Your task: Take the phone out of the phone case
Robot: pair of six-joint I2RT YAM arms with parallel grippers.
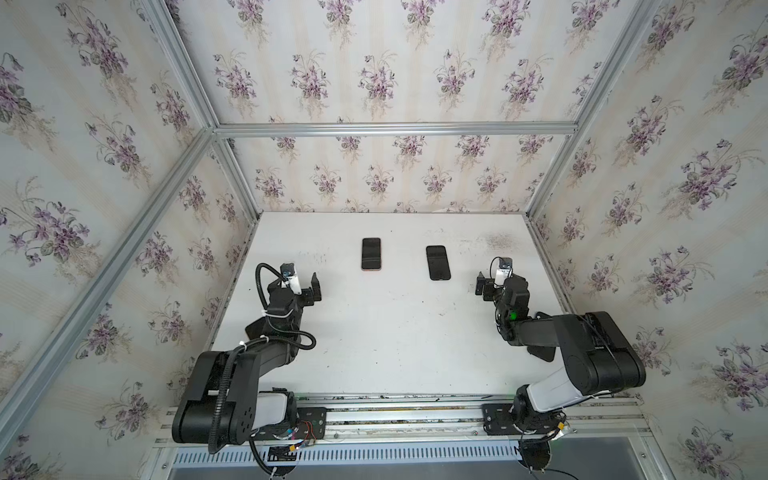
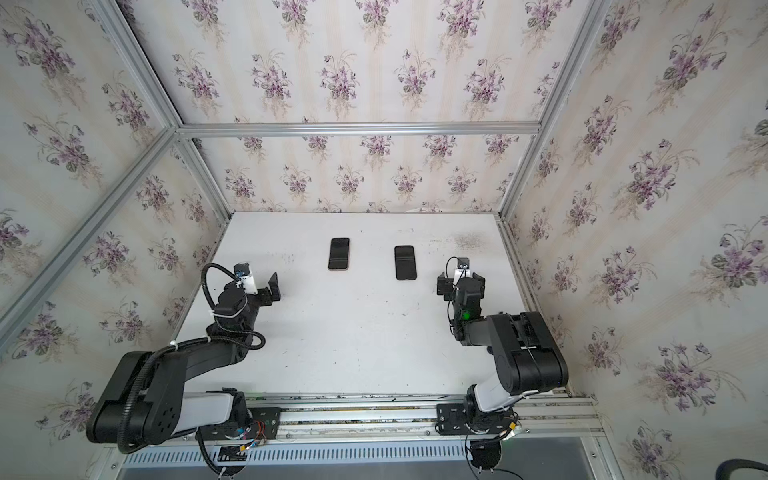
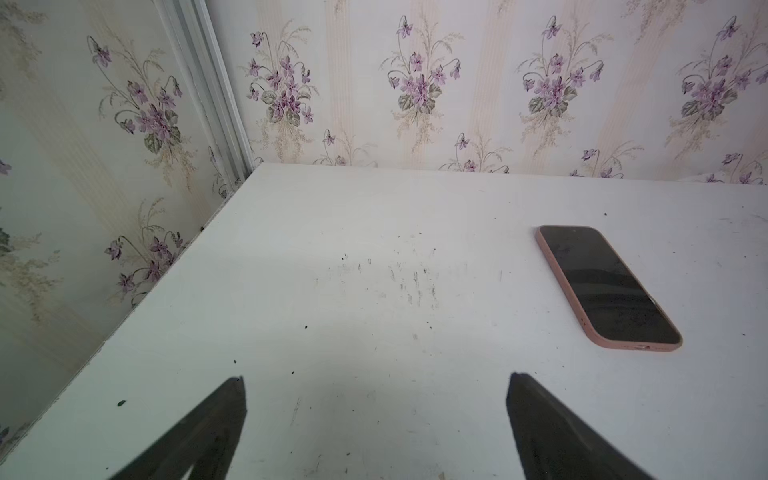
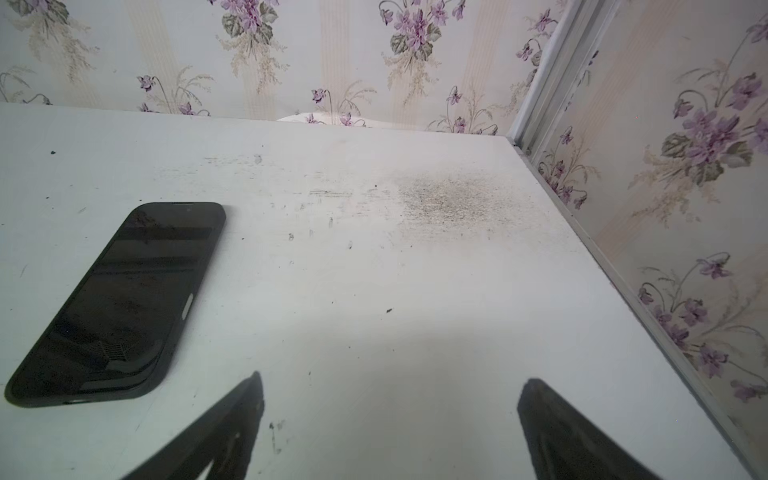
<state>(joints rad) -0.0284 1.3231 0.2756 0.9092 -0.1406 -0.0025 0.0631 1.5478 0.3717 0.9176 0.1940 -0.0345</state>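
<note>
Jaws left and right stand wide and empty, nothing being grasped yet: the pink-rimmed phone lies flat on the tabletop ahead and inward of the left jaws, the black-cased phone, apparently the one to uncase, likewise off the right jaws.

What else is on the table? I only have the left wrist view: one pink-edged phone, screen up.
Observer: In both top views a black phone-shaped item lies flat on the right arm's side of the pink-edged phone, apart from it.
Operator: Is it a phone or an empty case?
Observer: A phone. The right wrist view shows a glossy dark face inside a raised black rim.
Operator: Is the right gripper on it?
Observer: No. The right gripper is open, empty and clear of it.
</note>
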